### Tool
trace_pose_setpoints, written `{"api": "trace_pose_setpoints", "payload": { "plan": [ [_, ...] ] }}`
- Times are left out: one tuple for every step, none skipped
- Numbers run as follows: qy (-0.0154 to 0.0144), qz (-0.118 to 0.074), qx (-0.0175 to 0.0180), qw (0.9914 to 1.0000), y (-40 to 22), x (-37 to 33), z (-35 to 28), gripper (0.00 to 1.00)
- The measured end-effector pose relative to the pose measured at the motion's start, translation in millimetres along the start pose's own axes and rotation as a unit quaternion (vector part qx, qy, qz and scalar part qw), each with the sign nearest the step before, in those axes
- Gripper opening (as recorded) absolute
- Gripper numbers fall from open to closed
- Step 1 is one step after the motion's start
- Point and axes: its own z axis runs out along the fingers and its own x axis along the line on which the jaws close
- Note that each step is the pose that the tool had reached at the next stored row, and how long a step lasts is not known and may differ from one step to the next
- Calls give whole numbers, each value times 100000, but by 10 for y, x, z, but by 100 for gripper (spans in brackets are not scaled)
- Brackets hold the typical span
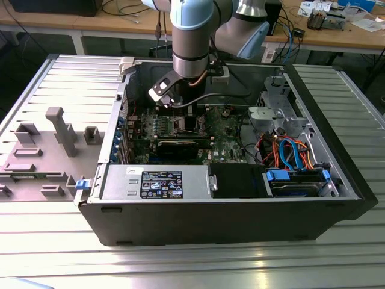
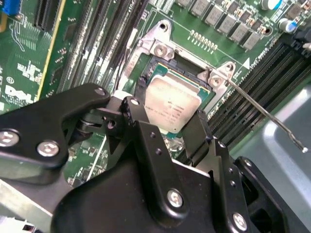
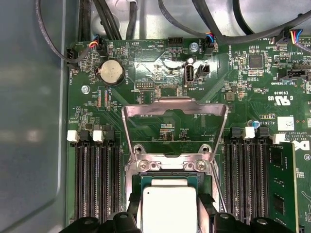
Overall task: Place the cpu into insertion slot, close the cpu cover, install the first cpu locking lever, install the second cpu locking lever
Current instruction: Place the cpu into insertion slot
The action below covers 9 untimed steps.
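The gripper is down over the green board, and its black fingers pinch the cpu by two opposite edges. It's a flat square chip with a dull silvery top, sitting squarely over the dark insertion slot – seated or just above, I cannot tell. The cpu cover – a thin metal frame – stands flipped open beyond it. A slim wire lever angles away beside the socket.
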Motion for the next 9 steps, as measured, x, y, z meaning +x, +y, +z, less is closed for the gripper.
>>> {"api": "trace_pose_setpoints", "payload": {
  "plan": [
    [-100, -13, 23, 100000, 1, 0, -16, 54],
    [-171, -16, 28, 100000, 1, -1, -26, 54],
    [-195, -11, 20, 100000, 1, 0, -26, 54],
    [-1146, -59, 27, 99993, 0, -1, -25, 54],
    [-1032, -460, 9, 99994, -10, -3, 8, 54],
    [-1086, 38, 27, 99994, -6, -4, -2, 54],
    [-1092, 193, 25, 99994, -6, -4, 0, 54],
    [-1081, 282, 17, 99994, -6, -4, 3, 54],
    [-1070, 314, 15, 99994, -5, -4, 5, 54]
  ]
}}
